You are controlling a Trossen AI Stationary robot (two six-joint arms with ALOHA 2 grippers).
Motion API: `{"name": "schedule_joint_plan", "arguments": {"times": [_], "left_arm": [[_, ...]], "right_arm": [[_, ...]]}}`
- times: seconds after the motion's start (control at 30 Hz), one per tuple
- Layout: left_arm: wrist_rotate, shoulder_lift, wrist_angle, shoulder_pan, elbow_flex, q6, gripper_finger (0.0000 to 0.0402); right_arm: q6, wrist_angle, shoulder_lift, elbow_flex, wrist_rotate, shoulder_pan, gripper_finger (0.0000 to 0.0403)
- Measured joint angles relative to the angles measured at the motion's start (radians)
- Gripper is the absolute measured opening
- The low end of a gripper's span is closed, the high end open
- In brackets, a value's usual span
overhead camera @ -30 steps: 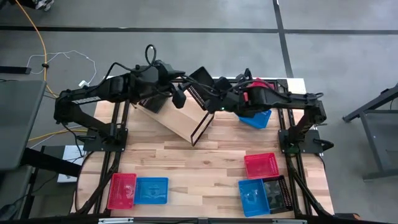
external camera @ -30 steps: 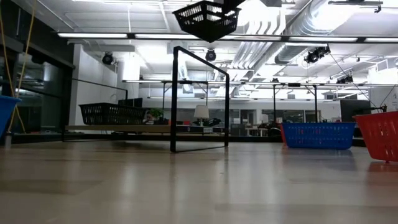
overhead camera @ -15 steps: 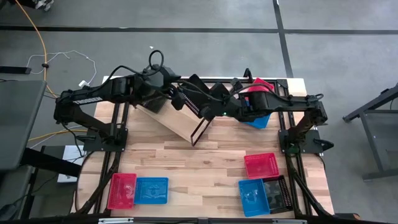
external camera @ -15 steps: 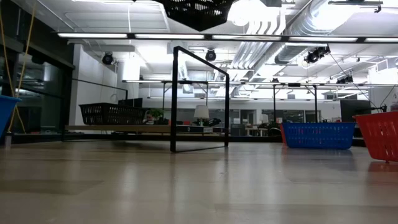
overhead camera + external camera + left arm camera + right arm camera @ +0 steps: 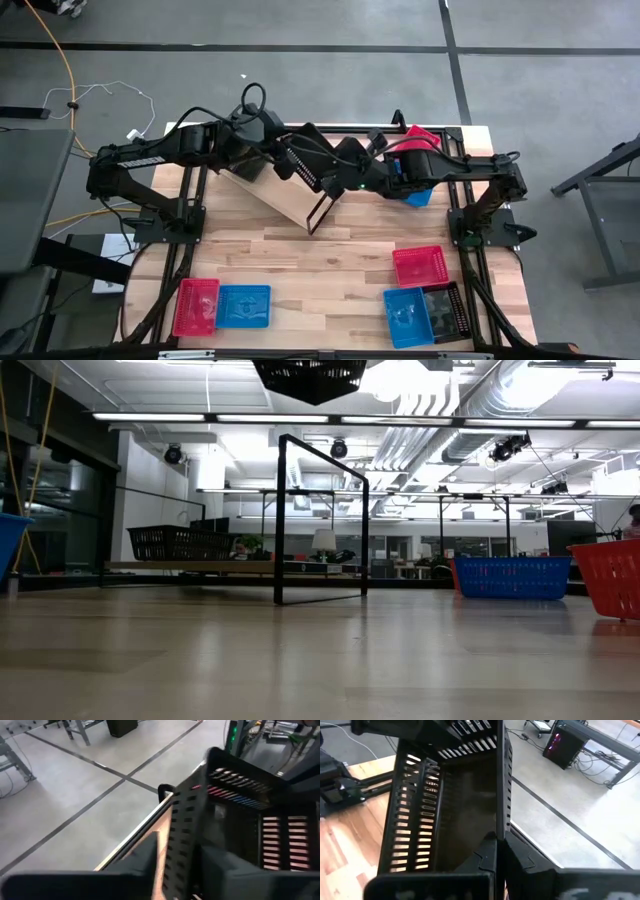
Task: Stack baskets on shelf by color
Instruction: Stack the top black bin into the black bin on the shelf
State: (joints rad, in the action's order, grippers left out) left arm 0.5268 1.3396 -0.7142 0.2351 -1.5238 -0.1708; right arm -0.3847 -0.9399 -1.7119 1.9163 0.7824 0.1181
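Note:
A black basket (image 5: 312, 158) hangs tilted in the air above the light-wood shelf (image 5: 283, 195), between my two arms. My left gripper (image 5: 290, 165) meets it from the table's left and is closing on one wall. My right gripper (image 5: 342, 170) meets it from the right and is shut on the opposite wall. In the low view the basket (image 5: 310, 375) shows high above the shelf's black frame (image 5: 322, 520). Another black basket (image 5: 180, 543) stands on the shelf. My left gripper has one mesh side wall (image 5: 184, 835) of the black basket between its two fingers, one finger (image 5: 147, 862) outside and one inside. The basket is lifted clear and tilted. My right gripper pinches the opposite wall at its rim (image 5: 500, 815), one finger (image 5: 485, 857) inside and one outside. The basket stands on edge in the hold, clear of the shelf.
A red basket (image 5: 420, 135) and a blue one (image 5: 418, 194) sit at the far right. Near the front edge lie a red (image 5: 196, 305) and blue (image 5: 244, 305) pair at the left, and red (image 5: 420, 265), blue (image 5: 405, 315) and black (image 5: 446, 312) baskets at the right.
My right gripper has carried the black basket up and toward the table's left, tipping it further. The basket's wall now stands between my left gripper's fingers.

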Motion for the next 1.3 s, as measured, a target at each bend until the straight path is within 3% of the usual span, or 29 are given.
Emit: {"name": "schedule_joint_plan", "arguments": {"times": [0.07, 0.23, 0.53, 0.67, 0.97, 1.2, 1.3], "left_arm": [[-0.006, 0.000, 0.001, 0.000, 0.000, 0.007, 0.0018], [0.002, 0.000, -0.013, -0.002, 0.001, 0.018, 0.0005], [0.069, 0.000, -0.047, 0.005, 0.001, 0.034, 0.0001], [0.059, -0.009, -0.068, 0.019, 0.002, 0.099, 0.0000], [-0.141, -0.062, -0.101, 0.129, -0.024, 0.337, 0.0000], [-0.381, -0.062, -0.197, 0.245, -0.061, 0.570, 0.0000], [-0.484, -0.061, -0.263, 0.283, -0.061, 0.620, 0.0000]], "right_arm": [[-0.003, 0.011, 0.000, 0.000, -0.005, 0.000, 0.0000], [0.001, 0.023, 0.003, 0.000, -0.044, 0.000, 0.0022], [-0.018, 0.004, 0.080, 0.000, -0.099, 0.014, 0.0172], [-0.046, -0.041, 0.148, 0.000, -0.087, 0.035, 0.0209], [-0.256, -0.373, 0.310, 0.000, 0.058, 0.148, 0.0215], [-0.520, -0.626, 0.367, 0.000, 0.169, 0.246, 0.0215], [-0.538, -0.628, 0.372, -0.001, 0.188, 0.270, 0.0215]]}}
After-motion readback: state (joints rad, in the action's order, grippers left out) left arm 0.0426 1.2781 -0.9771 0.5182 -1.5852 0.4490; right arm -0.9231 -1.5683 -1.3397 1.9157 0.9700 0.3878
